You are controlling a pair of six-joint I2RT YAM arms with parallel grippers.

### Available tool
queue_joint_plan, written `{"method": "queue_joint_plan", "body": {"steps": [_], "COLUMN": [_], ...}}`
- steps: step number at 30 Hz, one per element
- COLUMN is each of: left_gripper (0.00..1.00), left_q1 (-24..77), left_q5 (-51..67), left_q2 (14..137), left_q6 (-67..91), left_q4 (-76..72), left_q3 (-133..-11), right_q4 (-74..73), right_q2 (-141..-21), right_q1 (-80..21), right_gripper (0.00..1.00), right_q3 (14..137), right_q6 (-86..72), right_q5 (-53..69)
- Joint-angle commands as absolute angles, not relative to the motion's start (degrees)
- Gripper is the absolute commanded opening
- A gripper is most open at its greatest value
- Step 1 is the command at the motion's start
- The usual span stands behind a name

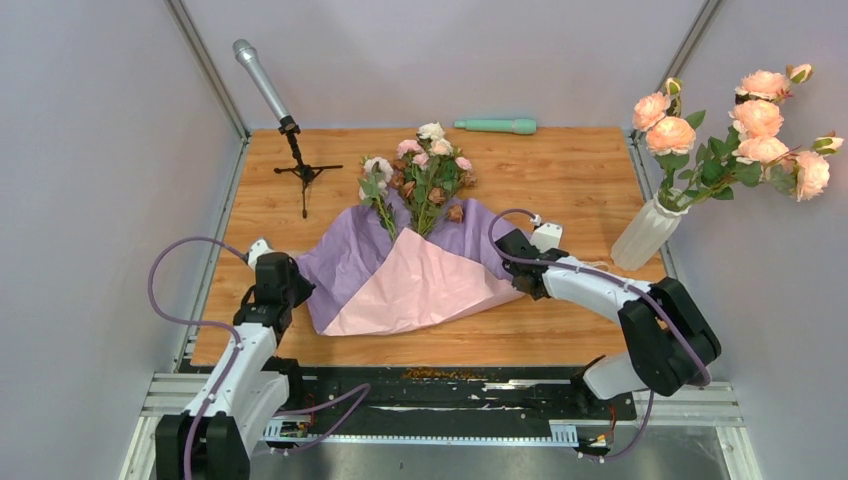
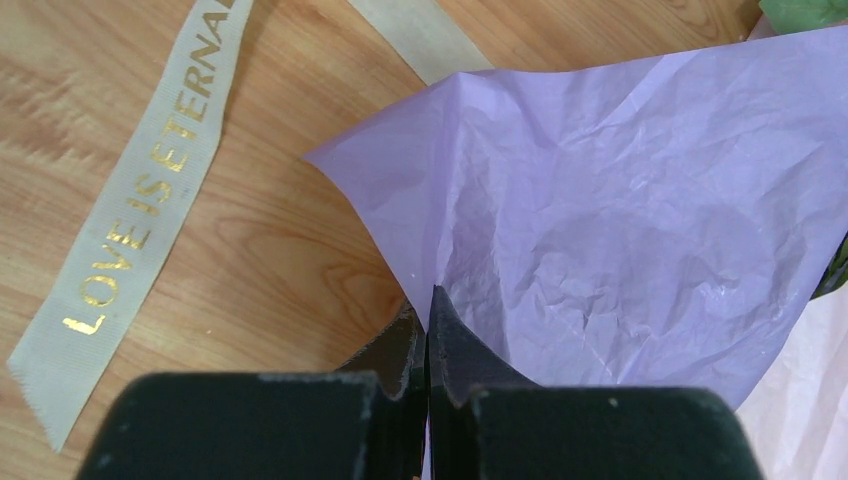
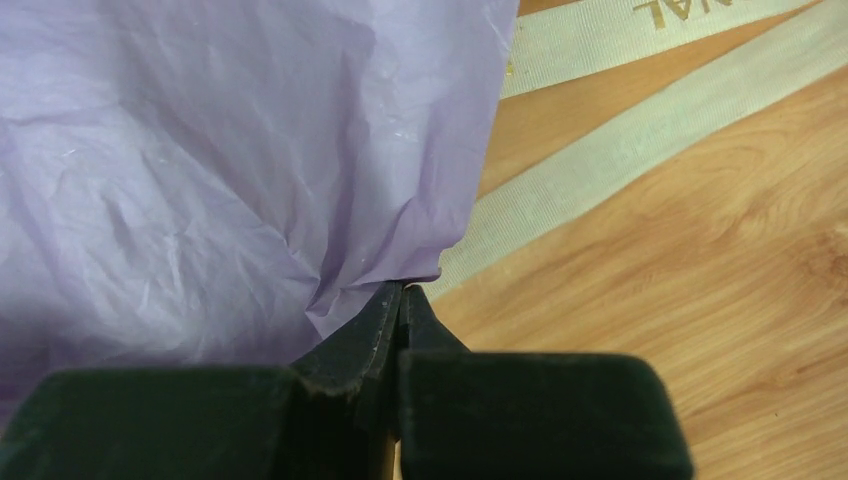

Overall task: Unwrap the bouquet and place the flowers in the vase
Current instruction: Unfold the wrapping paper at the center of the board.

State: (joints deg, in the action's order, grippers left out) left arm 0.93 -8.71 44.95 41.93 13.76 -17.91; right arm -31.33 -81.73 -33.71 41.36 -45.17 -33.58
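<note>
The bouquet lies on the table with its lilac paper and pink paper spread open. The flowers, small pink, white and brown roses on green stems, stick out at the far end. My left gripper is at the paper's left edge, and the left wrist view shows the gripper shut on the lilac paper. My right gripper is at the right edge, where the gripper is pinched shut on a corner of the lilac paper. The white ribbed vase stands at the right edge.
Large peach roses on leafy branches fill the vase. A loose cream ribbon with gold lettering lies on the wood; ribbon strips also lie by the right gripper. A microphone on a stand is at the back left, a mint-green cylinder at the back.
</note>
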Motion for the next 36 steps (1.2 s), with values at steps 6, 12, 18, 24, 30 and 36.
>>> {"method": "queue_joint_plan", "body": {"steps": [6,12,18,24,30,36], "left_gripper": [0.0,0.0,0.0,0.0,0.0,0.07], "left_q1": [0.26,0.26,0.26,0.26,0.26,0.26], "left_q5": [-7.95,-9.26,-12.41,-16.77,-18.87,-16.72], "left_q2": [53.1,54.83,47.76,38.35,33.08,32.89], "left_q6": [44.52,45.5,49.87,52.72,54.38,53.59], "left_q4": [1.47,1.91,6.78,14.84,19.73,20.26], "left_q3": [-18.59,-20.03,-15.7,-13.29,-12.56,-13.7], "right_q4": [-24.44,-23.76,-23.65,-24.05,-25.05,-25.5], "right_q2": [-87.57,-87.85,-85.81,-84.82,-84.1,-81.65], "right_q1": [-28.49,-26.37,-25.25,-24.99,-24.97,-24.79], "right_gripper": [0.0,0.0,0.0,0.0,0.0,0.0], "right_q3": [46.4,46.61,43.5,41.8,40.74,40.2], "right_q6": [-41.48,-40.73,-42.32,-44.47,-46.97,-46.57], "right_q5": [-35.11,-34.56,-34.99,-35.71,-37.08,-36.33]}}
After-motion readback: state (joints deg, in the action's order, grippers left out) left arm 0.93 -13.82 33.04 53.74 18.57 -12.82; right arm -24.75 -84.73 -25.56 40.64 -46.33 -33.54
